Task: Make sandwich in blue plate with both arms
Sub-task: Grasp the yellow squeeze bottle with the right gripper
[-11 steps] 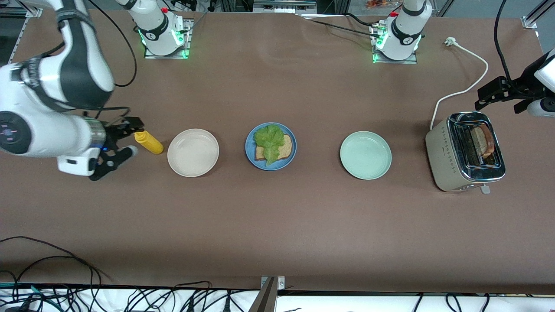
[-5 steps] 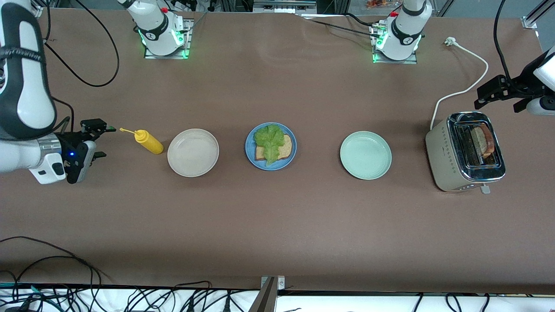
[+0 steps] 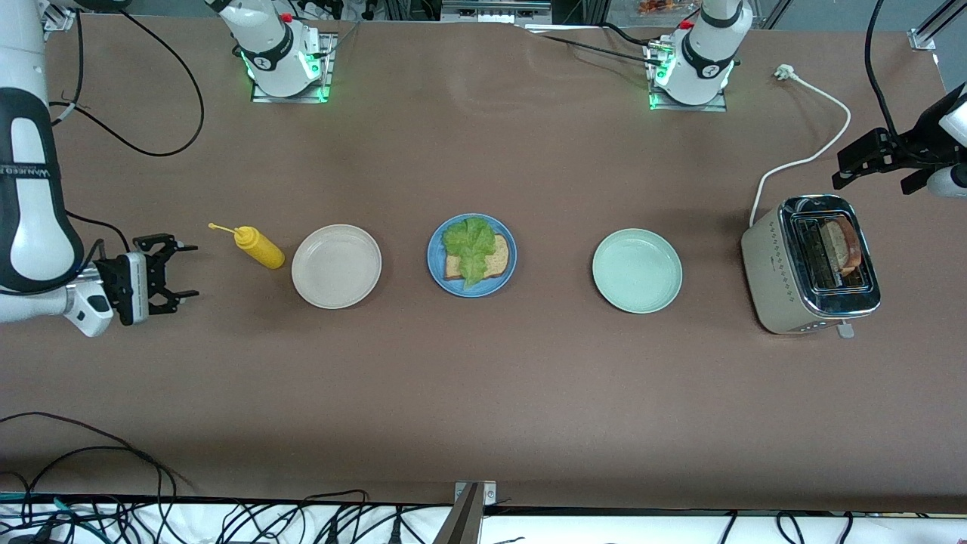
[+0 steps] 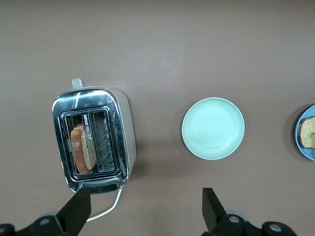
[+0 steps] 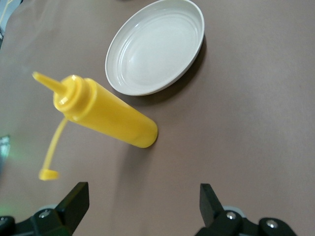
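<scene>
The blue plate [image 3: 433, 255] lies mid-table and holds one brown toast slice [image 3: 500, 259] with a green lettuce leaf [image 3: 470, 243] on it. The plate's edge [image 4: 306, 132] also shows in the left wrist view. A second toast slice [image 3: 842, 245] [image 4: 81, 148] stands in a slot of the toaster [image 3: 778, 279] [image 4: 123, 123]. My left gripper [image 3: 838, 172] [image 4: 146, 206] hangs open and empty over the table beside the toaster, by its cord. Past the yellow bottle, at the right arm's end of the table, my right gripper [image 3: 190, 270] [image 5: 142, 201] is open and empty.
A yellow squeeze bottle [image 3: 259, 249] [image 5: 106, 115] lies beside a cream-white plate [image 3: 336, 266] [image 5: 155, 46]. A pale mint-green plate [image 3: 637, 270] [image 4: 212, 128] lies between the blue plate and the toaster. The toaster's white cord [image 3: 816, 151] runs toward the left arm's base.
My right arm has drawn back from the yellow bottle toward its end of the table, and its gripper has turned. The left gripper has barely shifted. Both stayed open.
</scene>
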`<state>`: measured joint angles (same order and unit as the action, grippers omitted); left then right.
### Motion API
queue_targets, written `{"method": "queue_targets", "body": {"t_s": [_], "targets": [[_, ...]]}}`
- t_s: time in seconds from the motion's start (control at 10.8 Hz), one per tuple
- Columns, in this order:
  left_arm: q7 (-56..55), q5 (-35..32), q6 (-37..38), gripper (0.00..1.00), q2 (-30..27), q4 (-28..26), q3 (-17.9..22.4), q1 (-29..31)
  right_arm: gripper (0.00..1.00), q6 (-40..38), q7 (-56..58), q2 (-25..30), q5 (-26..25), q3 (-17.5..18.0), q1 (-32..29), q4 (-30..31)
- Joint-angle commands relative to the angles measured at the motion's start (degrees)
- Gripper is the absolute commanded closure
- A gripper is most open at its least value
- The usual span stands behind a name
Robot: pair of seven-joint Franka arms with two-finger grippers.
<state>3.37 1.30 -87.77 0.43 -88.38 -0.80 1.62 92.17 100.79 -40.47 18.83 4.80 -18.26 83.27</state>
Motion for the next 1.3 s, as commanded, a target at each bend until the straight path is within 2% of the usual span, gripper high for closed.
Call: {"method": "queue_targets", "body": {"t_s": [0.0, 0.19, 0.37, 0.74, 1.21], "targets": [[1.11, 0.54, -1.0, 0.0, -1.3, -1.09, -0.08, 0.4, 0.0, -0.14, 11.86, -4.34, 6.11, -0.92, -1.16, -0.05], [1.02, 0.63, -1.09, 0.0, -1.57, -1.09, -0.08, 0.4, 0.0, -1.46, 16.17, -6.36, 13.29, -2.67, -1.16, 1.97], [0.94, 0.54, -1.09, 0.0, -1.57, -1.18, -0.08, 0.4, 0.0, -2.34, 23.02, -6.72, 19.82, -2.95, -1.25, 6.01], [0.76, 0.54, -1.0, 0.0, -1.57, -1.18, -0.17, 0.32, 0.0, -11.29, 25.67, -7.16, 22.2, -2.95, -1.17, 7.43], [0.76, 0.54, -1.09, 0.0, -1.39, -1.27, -0.26, 0.32, 0.0, -12.8, 27.87, -8.04, 22.3, -2.95, -0.47, 8.04]]}}
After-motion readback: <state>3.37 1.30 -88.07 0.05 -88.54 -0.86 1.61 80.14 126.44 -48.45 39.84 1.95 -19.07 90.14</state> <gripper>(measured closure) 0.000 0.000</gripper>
